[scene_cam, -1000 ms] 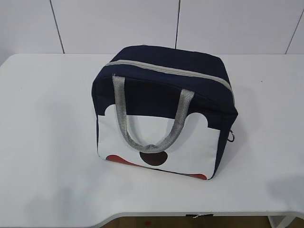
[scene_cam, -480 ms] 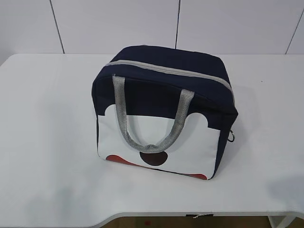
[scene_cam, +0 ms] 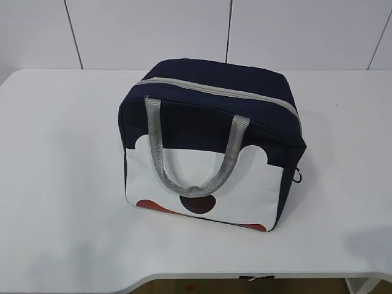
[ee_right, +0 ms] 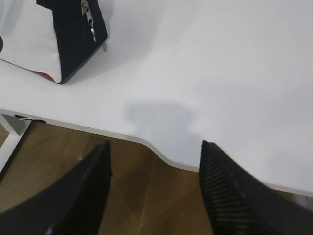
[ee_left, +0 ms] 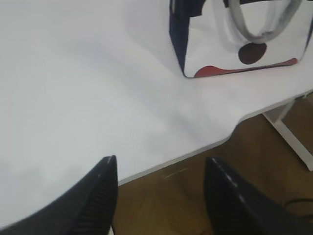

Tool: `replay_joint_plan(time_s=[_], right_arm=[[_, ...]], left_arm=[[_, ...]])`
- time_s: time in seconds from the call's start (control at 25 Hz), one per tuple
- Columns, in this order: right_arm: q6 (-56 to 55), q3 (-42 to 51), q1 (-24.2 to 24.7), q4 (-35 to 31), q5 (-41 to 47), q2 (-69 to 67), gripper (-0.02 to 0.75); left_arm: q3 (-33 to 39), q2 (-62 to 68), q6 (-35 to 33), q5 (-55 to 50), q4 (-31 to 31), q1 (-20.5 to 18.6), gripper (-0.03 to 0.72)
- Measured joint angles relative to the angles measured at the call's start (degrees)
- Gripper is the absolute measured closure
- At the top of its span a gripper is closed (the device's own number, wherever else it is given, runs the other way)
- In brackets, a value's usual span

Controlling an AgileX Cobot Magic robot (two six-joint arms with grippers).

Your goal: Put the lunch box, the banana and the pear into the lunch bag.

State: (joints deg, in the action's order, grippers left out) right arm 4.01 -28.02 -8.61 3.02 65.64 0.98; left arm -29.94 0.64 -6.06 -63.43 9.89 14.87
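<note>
At mid-table the lunch bag sits zipped, and with our left gripper and right gripper both gaping empty at the near edge, we risk tipping it when tugging its zipper.

The lunch bag stands upright on the table, about mid-width and nearer the front edge than the back. My left gripper hangs off the table's front edge, left of the bag and well apart from it. My right gripper hangs off that edge right of the bag, also well apart.
</note>
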Motion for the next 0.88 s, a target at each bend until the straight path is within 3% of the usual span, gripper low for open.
replay_joint_plan(time_s=[0.2,0.36,0.88], right_arm=[[-0.12,0.00,6.16,0.00,0.00,0.00,0.276],[-0.12,0.00,10.72,0.00,0.00,0.00,0.275],[-0.12,0.00,11.26,0.00,0.00,0.00,0.276]], left_arm=[[0.00,0.00,0.00,0.00,0.00,-6.79,0.265],[0.00,0.00,0.00,0.00,0.00,-10.09,0.265],[0.00,0.00,0.00,0.00,0.00,-12.01,0.266]])
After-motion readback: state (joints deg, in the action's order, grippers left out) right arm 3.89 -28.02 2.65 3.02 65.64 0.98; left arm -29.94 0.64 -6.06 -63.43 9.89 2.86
